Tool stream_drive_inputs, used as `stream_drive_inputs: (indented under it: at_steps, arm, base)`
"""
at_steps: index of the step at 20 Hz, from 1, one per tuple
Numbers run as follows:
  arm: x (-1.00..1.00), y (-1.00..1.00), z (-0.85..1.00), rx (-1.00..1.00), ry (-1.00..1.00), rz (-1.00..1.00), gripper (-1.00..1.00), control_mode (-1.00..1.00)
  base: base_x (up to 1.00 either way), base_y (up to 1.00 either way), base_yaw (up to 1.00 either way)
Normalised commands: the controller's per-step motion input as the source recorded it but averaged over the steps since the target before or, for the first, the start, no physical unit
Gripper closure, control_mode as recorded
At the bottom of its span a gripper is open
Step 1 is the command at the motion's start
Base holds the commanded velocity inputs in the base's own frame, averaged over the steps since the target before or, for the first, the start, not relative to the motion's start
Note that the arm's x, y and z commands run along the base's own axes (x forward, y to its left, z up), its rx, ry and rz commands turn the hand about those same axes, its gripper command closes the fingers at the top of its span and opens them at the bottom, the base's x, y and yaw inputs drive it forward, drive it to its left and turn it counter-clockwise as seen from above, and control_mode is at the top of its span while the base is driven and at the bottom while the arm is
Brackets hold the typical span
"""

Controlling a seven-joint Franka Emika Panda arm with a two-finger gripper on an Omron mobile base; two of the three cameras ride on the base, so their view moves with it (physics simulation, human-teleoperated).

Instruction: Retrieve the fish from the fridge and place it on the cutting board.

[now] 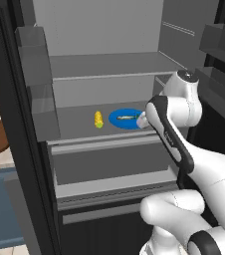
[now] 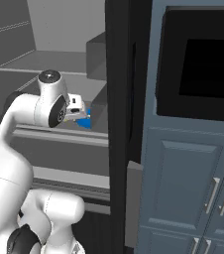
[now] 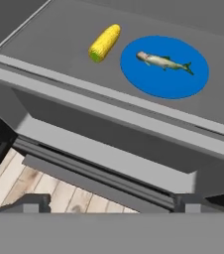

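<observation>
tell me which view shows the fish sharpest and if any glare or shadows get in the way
Hand view: the fish is crisp on the blue plate, beside the corn cob, under flat even light with no glare. Left base view: the fish is a small soft streak, and the arm overlaps the plate's right edge. Right base view: just a sliver of plate shows past the arm, and the fridge interior is dim grey.

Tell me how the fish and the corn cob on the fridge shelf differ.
The fish is slim and grey-silver; the corn cob is stubbier and yellow with a green end. The fish lies on the blue plate; the corn cob lies straight on the shelf beside that plate. Both lie flat on the same shelf.
</observation>
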Motion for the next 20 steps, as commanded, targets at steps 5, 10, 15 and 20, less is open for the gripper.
stream_drive_inputs:
  at_steps: [5, 10, 15, 20]
  arm:
    - [0.08, 0.0, -0.12, -0.03, -0.1, 0.01, -1.0, -1.0]
    - [0.36, 0.0, -0.02, 0.0, 0.0, 0.0, -1.0, -1.0]
    - [0.39, 0.0, -0.03, 0.0, 0.0, 0.0, -1.0, -1.0]
    - [0.42, 0.0, -0.06, 0.0, 0.0, 0.0, -1.0, -1.0]
  base:
    - [0.0, 0.0, 0.0]
    - [0.0, 0.0, 0.0]
    - [0.0, 0.0, 0.0]
    - [0.0, 0.0, 0.0]
